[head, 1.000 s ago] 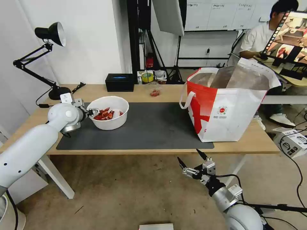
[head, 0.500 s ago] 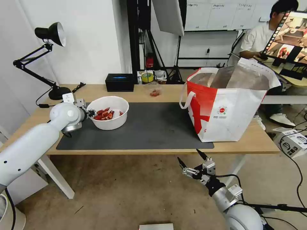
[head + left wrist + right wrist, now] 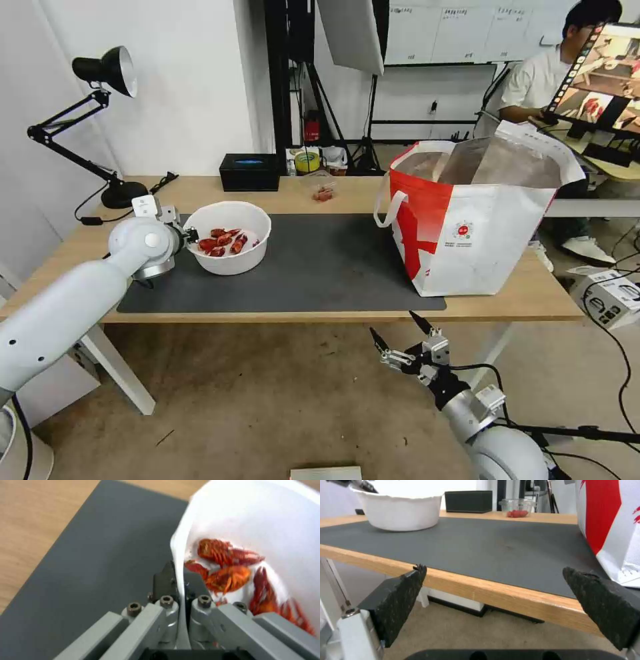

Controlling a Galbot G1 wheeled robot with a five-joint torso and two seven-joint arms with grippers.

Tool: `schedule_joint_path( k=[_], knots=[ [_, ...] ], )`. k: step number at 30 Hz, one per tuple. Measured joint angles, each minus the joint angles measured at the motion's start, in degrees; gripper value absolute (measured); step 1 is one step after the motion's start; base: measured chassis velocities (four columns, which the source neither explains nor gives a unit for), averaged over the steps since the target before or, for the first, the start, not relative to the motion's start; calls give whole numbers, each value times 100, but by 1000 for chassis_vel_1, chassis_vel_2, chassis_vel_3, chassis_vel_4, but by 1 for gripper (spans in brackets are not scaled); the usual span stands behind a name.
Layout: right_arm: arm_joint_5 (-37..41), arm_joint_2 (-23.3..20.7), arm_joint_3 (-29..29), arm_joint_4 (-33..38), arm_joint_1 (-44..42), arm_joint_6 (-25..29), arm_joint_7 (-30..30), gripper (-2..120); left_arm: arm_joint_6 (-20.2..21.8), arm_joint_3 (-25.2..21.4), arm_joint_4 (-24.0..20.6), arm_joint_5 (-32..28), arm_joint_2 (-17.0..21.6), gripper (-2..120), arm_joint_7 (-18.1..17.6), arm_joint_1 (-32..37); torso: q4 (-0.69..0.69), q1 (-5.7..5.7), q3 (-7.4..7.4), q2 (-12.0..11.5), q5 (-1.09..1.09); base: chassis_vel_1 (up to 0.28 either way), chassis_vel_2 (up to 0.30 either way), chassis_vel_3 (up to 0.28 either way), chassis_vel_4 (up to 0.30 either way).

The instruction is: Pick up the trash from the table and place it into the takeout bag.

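Head view: our left gripper is closed on the left rim of the bowl, one finger outside the wall and one inside. The bowl sits on the left part of the mat, red scraps lying in its bottom. The table carries the mat along its front. The bag stands upright at the mat's right end, well apart from the bowl, mouth open, foil lining visible, one loop handle hanging on the side facing the bowl. Behind the mat we see a small tub with red bits, a black box and a desk lamp at the far left corner.

Left wrist view: the fingers pinch the thin white wall of the bowl between them; scraps lie just beyond the inner finger, and the mat lies below.

Our right gripper hangs below and in front of the table edge, near the bag's side, fingers spread wide. Right wrist view: the two black pads stand far apart with nothing between them, facing the table; beyond lie the mat, the bowl, the tub and the bag.
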Motion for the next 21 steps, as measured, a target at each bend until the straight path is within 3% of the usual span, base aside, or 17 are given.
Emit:
schedule_joint_path(
  k=[8,14,21],
  knots=[
    [0,0,0,0,0,0,0,100,-233,-61,-697,-212,134,0,-133,-299,0,0,0,0,0,0,0,0,0],
    [0,0,0,0,0,0,0,100,-358,212,-882,-292,115,0,-277,-740,0,0,0,0,0,0,0,0,0],
    [0,0,0,0,0,0,0,100,-457,644,-893,-559,-227,0,-470,-1658,-1,0,0,0,2,0,0,0,0]
  ],
)
